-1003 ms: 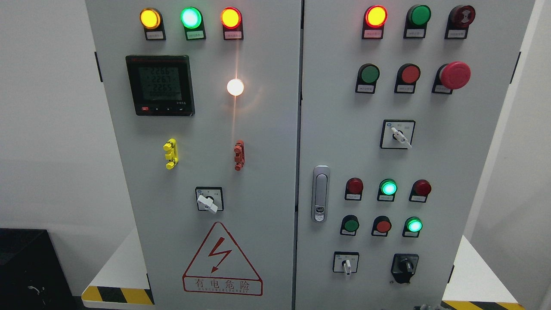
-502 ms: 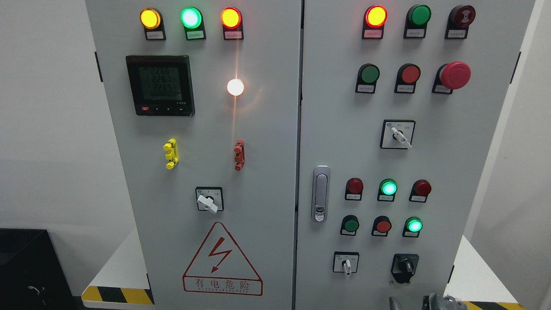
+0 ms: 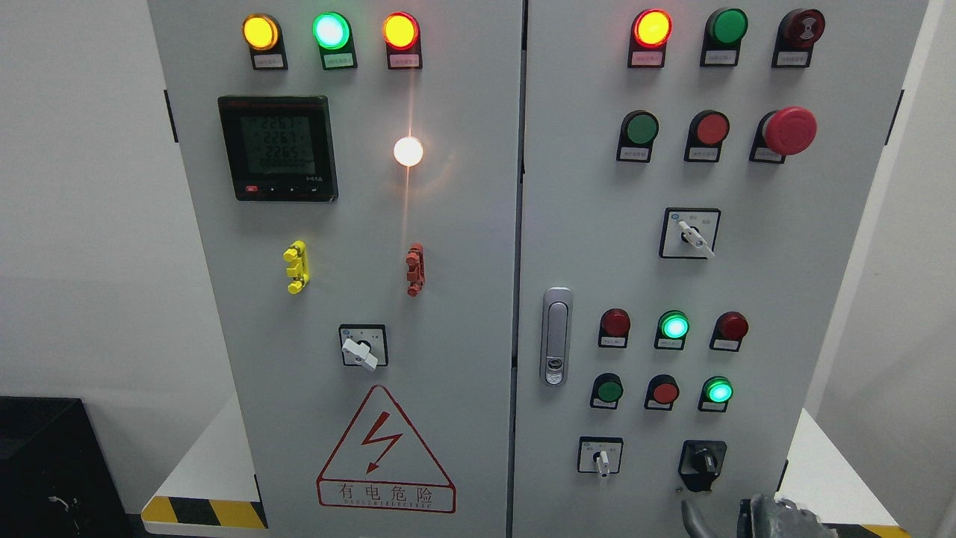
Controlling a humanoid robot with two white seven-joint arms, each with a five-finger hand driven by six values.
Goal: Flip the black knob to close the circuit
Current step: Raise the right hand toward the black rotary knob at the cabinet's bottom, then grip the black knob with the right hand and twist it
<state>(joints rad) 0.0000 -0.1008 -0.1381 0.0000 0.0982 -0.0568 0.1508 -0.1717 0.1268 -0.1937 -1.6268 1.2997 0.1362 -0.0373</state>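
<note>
The black knob point(image 3: 702, 463) sits at the lower right of the grey cabinet's right door point(image 3: 806, 299), its handle pointing down. My right hand point(image 3: 728, 517) rises over the bottom edge just below the knob and is not touching it. One dark finger point(image 3: 691, 517) stands apart from the rest of the hand point(image 3: 777, 515), and nothing is held. Only the top of the hand shows. The left arm is out of view.
White-handled selector switches point(image 3: 603, 462) point(image 3: 694, 237) point(image 3: 361, 351), lit and unlit lamps and buttons point(image 3: 718, 391), a red mushroom stop button point(image 3: 788, 130), and a silver door latch point(image 3: 556, 336) are on the panel. A black box point(image 3: 45, 463) stands at lower left.
My right hand has come up into view at the bottom right, moving closer to the black knob. The knob and the lamps have not changed.
</note>
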